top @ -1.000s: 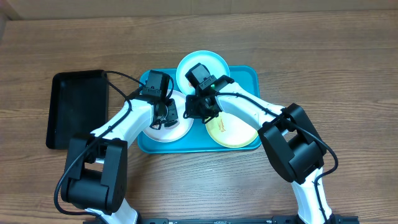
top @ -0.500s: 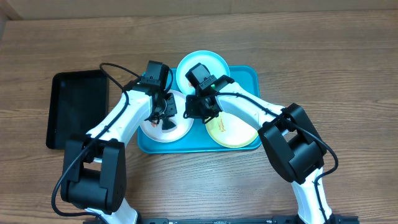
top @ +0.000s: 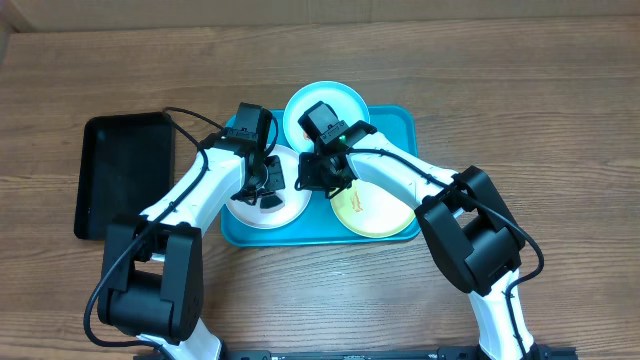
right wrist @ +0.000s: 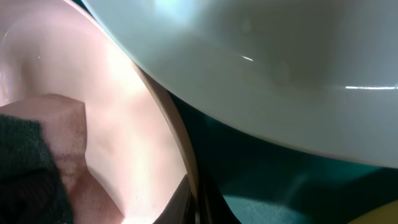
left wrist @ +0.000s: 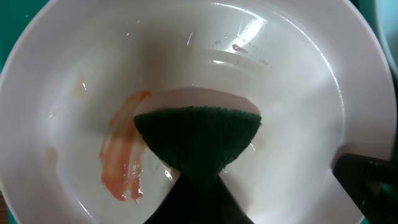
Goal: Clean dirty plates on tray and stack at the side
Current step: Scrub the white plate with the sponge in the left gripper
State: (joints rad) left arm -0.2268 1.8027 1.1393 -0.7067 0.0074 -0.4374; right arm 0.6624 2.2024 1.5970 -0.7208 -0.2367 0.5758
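Left gripper (top: 267,188) rose slightly, clenching sponge (left wrist: 199,134) pointing up-frame on white plate (top: 285,212) at lower-left of tray (top: 395,125) (long axis left-right); right gripper (top: 308,180) pinches that plate's right rim.

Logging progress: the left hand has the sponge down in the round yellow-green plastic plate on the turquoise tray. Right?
No. The left hand has the green-faced sponge down in the round white plastic plate, not the yellow-green one, on the large turquoise rectangular plastic tray. The left wrist view shows it, beside an orange smear.
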